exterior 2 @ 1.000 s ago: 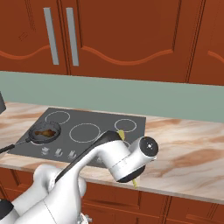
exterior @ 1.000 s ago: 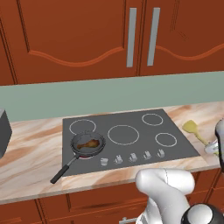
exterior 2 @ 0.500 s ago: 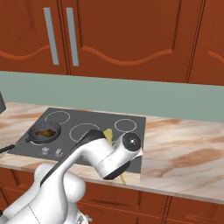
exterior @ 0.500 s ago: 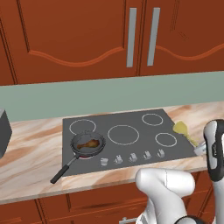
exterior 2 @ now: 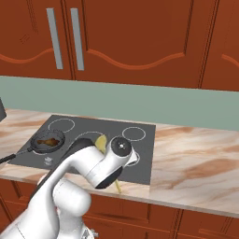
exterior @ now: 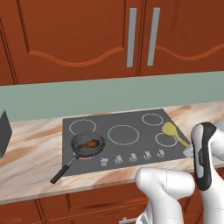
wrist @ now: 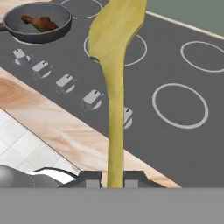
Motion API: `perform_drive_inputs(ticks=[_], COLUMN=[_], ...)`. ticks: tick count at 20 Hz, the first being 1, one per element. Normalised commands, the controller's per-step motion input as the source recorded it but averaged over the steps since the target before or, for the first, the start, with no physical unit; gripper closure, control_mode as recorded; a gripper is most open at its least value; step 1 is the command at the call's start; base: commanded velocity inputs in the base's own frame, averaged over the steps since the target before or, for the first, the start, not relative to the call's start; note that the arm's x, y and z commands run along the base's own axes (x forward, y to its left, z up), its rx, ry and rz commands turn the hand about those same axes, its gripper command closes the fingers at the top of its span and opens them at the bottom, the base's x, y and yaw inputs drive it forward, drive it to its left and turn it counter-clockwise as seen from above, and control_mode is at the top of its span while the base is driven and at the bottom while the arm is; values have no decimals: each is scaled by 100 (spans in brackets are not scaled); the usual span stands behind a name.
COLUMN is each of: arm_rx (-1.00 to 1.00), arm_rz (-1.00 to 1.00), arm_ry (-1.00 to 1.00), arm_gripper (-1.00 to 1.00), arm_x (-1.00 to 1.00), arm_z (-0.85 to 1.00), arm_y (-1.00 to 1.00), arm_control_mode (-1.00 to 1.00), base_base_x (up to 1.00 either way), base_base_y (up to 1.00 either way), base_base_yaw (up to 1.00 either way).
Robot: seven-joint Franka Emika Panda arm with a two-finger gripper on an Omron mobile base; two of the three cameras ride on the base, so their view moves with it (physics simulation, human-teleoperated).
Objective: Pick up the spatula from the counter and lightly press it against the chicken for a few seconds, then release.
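- Here, the yellow spatula (wrist: 115,92) is pinched by its handle in the robot's gripper (wrist: 115,179), the broad blade reaching out over the black cooktop (wrist: 175,140).
- The chicken (wrist: 39,22), a single browned drumstick, lies in the one frying pan (wrist: 26,35) at the cooktop's front left, well apart from the spatula's blade.
- The hand view alone shows the grip: two dark fingertips (wrist: 92,179) pressed against either side of the handle, close together, nothing else between them.
- The left base view places the spatula (exterior: 173,132) over the right front burner ring, with the chicken (exterior: 89,143) and pan (exterior: 75,146) across the cooktop (exterior: 131,120) from it; the pan's long handle points out over the marble counter (exterior: 35,153).
- In the right base view the arm covers most of the tool; the spatula (exterior 2: 100,143) shows as a blade above the arm and a handle end below it, while the chicken (exterior 2: 48,141) sits far to the left.
- Counted: one spatula, one pan, one piece of chicken, five knobs (exterior: 132,156) in a row along the cooktop's front, four burner rings clear of the pan, two cabinet handles (exterior: 131,37) above.
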Motion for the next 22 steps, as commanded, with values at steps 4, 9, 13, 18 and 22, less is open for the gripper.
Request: perform_drive_inputs(ticks=[4,9,13,18,22], arm_rx=[-2,-1,0,-1,0], arm_rz=[4,9,14,14,9], arm_ry=[1,1,2,3,0], arm_gripper=[100,100,100,100,100], arm_x=[6,13,16,13,12], arm_z=[14,16,11,2,-2], arm_y=[42,33,25,34,44], arm_control_mode=[-100,-100,-100,-100,-100], base_base_x=[0,0,0,0,0], base_base_y=[0,0,0,0,0], base_base_yaw=[0,0,0,0,0])
